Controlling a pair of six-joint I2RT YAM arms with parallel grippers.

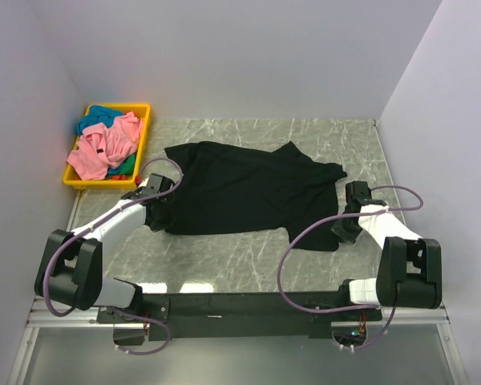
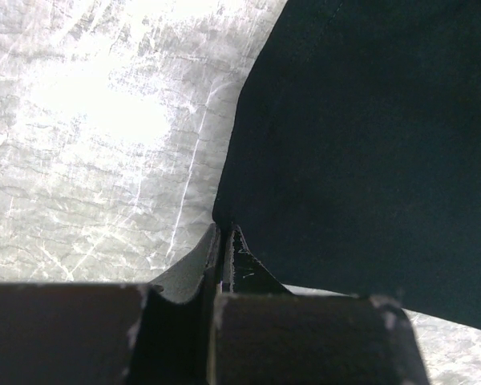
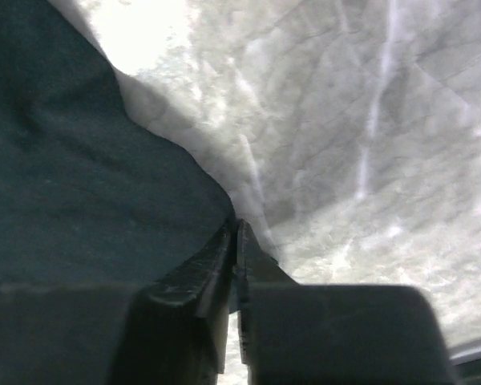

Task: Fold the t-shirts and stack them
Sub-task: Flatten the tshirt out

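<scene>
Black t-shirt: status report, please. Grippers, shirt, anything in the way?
Left gripper shut on black t-shirt edge; right gripper shut on opposite edge. Shirt spread on table, not yet folded. Pink shirt, teal shirt off in yellow bin.

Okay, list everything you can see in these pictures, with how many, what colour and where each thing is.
black t-shirt: one, black, spread flat across the middle of the table
pink t-shirt: one, pink, crumpled on top in the bin
teal t-shirt: one, teal, crumpled at the bin's far end, partly under the pink one
bin: one, yellow, far left corner of the table
table: one, grey marble pattern, under everything
left claw: one, black, shut on the black t-shirt's left edge
right claw: one, black, shut on the black t-shirt's right edge
</scene>
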